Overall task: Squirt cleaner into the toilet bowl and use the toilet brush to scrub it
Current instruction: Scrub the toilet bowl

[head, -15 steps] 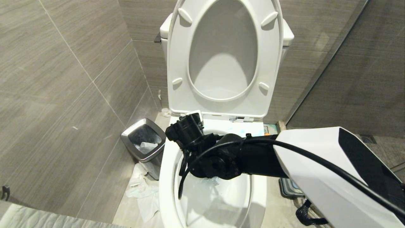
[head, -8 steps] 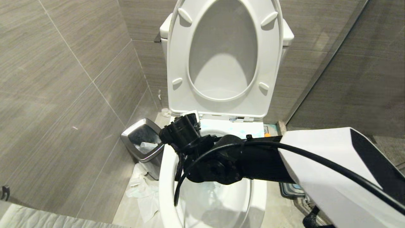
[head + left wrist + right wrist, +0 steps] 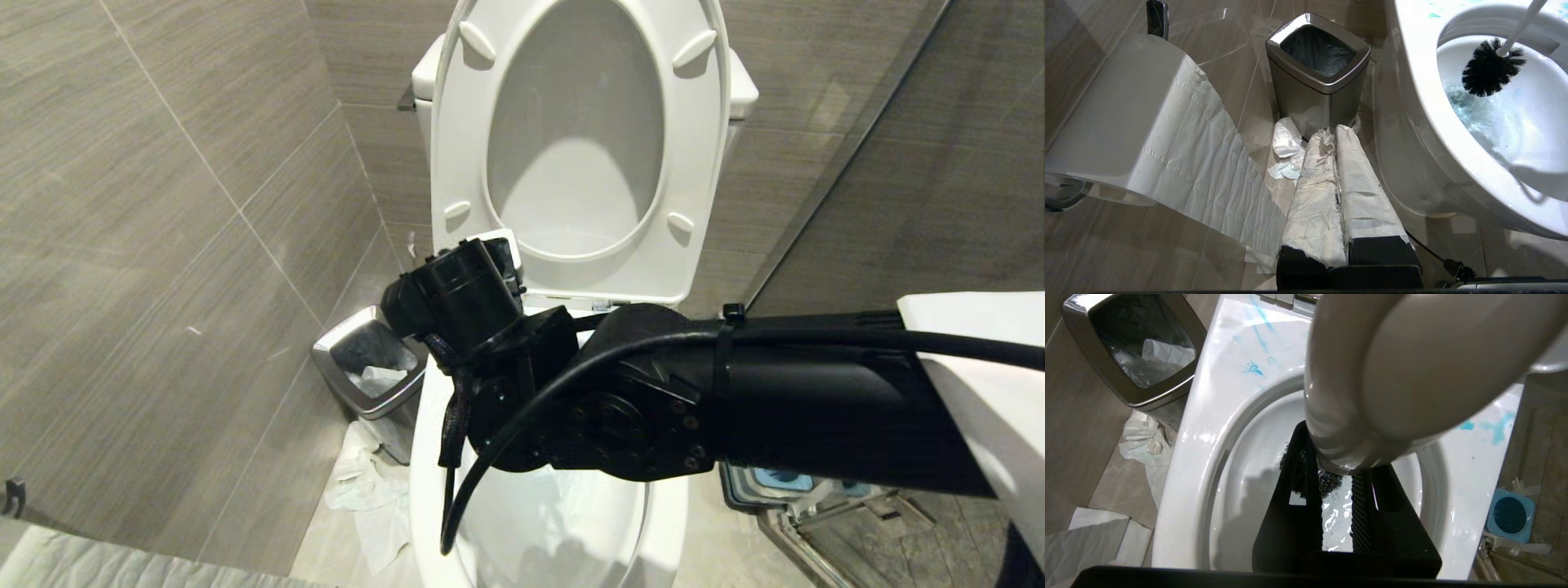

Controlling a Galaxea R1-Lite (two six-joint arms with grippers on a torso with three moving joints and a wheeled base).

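While cleaner already streaks the toilet bowl, right hand grips the toilet brush; scrubbing looks unfinished.

Pretty clearly a bathroom, more like a tight toilet stall. There's a white toilet bowl with its seat and lid flipped up against the cistern, grey wood-look wall tiles all around, a small steel bin wedged beside it, a toilet paper roll on a wall holder, and crumpled tissue on the floor.
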